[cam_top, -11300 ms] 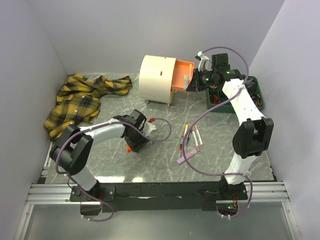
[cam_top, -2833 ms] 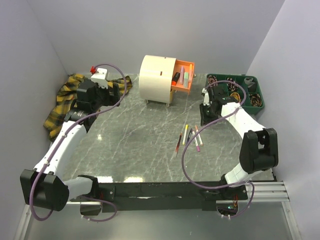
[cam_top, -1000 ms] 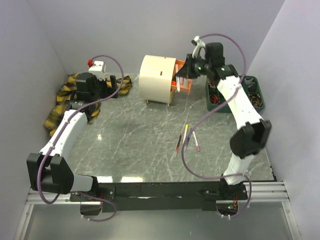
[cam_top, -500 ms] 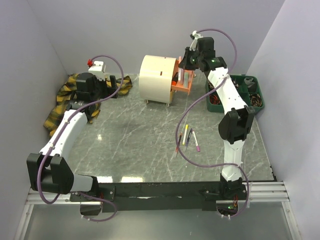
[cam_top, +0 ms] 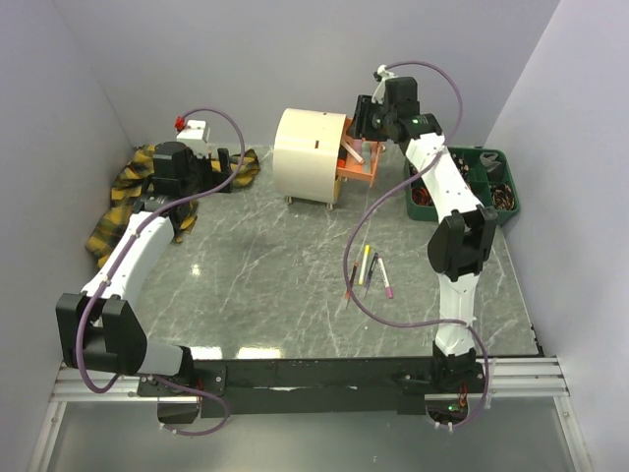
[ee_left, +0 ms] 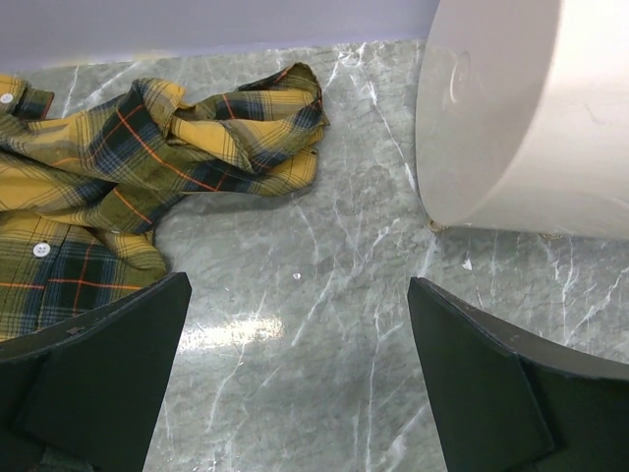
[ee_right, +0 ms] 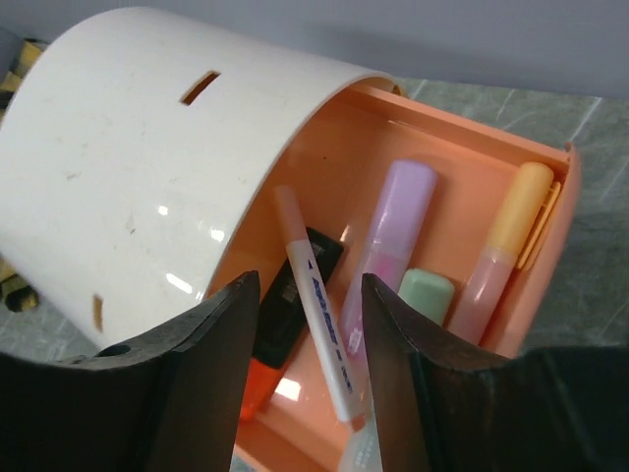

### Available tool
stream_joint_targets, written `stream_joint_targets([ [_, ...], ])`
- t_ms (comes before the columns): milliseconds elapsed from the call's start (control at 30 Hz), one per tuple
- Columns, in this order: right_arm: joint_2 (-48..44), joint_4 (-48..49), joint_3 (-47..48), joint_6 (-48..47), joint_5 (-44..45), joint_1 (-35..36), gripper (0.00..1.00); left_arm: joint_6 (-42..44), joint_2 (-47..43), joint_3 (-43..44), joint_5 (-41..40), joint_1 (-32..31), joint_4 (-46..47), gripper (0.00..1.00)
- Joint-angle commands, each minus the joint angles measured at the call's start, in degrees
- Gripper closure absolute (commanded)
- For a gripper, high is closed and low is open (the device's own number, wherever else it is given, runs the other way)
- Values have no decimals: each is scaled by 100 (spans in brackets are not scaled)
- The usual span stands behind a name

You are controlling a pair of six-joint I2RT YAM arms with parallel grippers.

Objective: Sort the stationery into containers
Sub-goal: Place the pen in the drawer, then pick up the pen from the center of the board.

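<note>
My right gripper (ee_right: 310,287) (cam_top: 360,126) is open just above the orange drawer (ee_right: 472,167) of the cream cabinet (cam_top: 307,155). A thin pink-and-white pen (ee_right: 316,313) lies slanted in the drawer between my fingers, which do not touch it. The drawer also holds a black-and-orange highlighter (ee_right: 283,320), a pink one (ee_right: 391,231), a green one (ee_right: 427,296) and an orange one (ee_right: 509,241). Yellow (cam_top: 364,264), dark purple (cam_top: 371,271), pink (cam_top: 385,279) and red (cam_top: 351,286) pens lie on the table. My left gripper (ee_left: 300,287) (cam_top: 222,164) is open and empty over bare table.
The dark green tray (cam_top: 499,212) with coiled bands stands at the back right, beside the right arm. The yellow-black plaid cloth (ee_left: 128,167) (cam_top: 128,202) lies at the back left, next to my left gripper. Grey walls close in on three sides.
My right gripper has shifted a little left over the drawer. The pink-and-white pen now rests in the drawer with the jaws apart. The left arm has barely moved.
</note>
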Motion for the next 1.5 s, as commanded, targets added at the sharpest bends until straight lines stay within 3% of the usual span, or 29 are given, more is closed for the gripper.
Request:
stream_joint_targets([
  [0, -1122, 31, -317, -101, -225, -64, 46, -12, -119, 160, 49, 13, 159, 1],
  [133, -2063, -205, -1221, -233, -244, -38, 47, -118, -242, 10, 111, 13, 255, 1],
  [267, -3240, -636, -3145, -759, -191, -2, 52, -145, -435, -200, 85, -92, 317, 1],
  [433, -3892, -1024, -5155, -1156, 29, 208, 55, 4, -638, -481, -65, -374, 361, 1],
  [633, -4377, -839, -6696, -999, 424, 367, 53, 206, -814, -710, -302, -778, 378, 1],
  [867, -3860, -672, -7015, -849, 653, 446, 52, 251, -981, -904, -346, -980, 378, 1],
  [1467, -2224, -461, -6383, -796, 688, 428, 55, 286, -1087, -1027, -346, -699, 282, 1],
])
